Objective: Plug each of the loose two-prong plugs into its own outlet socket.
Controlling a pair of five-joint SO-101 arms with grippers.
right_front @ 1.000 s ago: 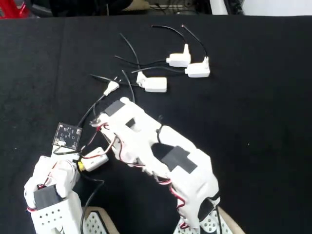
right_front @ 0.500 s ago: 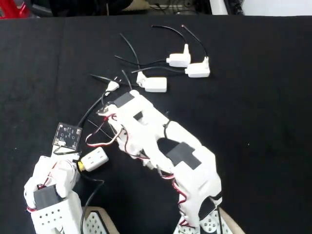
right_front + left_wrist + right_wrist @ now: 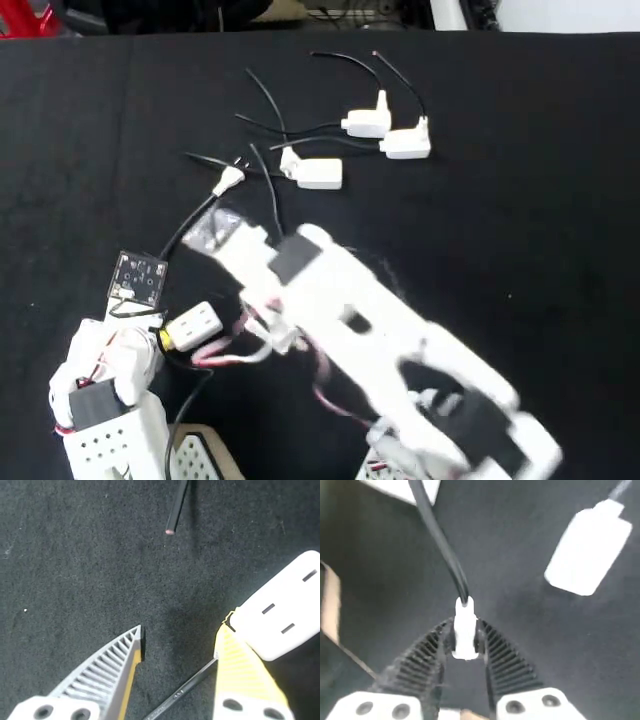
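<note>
Counter (image 3: 560, 200): black surface, carries every item listed below.
Right gripper (image 3: 465, 636): clamped on the held plug, 1 ribbed finger on each side of it.
Held plug (image 3: 465, 622): small white body, gripped at its middle; its black cord (image 3: 440, 545) leaves the end that points away from the gripper.
Right arm (image 3: 350, 310): large white arm, blurred, running from the lower right of the high view up toward centre left.
Left gripper (image 3: 180, 630): fingers spread apart with nothing grasped; bare counter and a thin black cable (image 3: 180, 695) lie between them.
Near socket (image 3: 193, 325): white block at the lower left of the high view; its slotted face is up, and its end touches the tip of the left gripper's yellow finger.
Loose plug (image 3: 228, 181): white, on the counter left of centre in the upper half, prongs pointing up and right, close to socket A but apart from it.
Socket A (image 3: 318, 173): white, upper centre, black lead attached.
Socket B (image 3: 367, 123): white, above and right of socket A.
Socket C (image 3: 406, 143): white, just right of socket B.
Circuit board (image 3: 138, 277): small dark square, left side, above the left arm (image 3: 100, 395).
</note>
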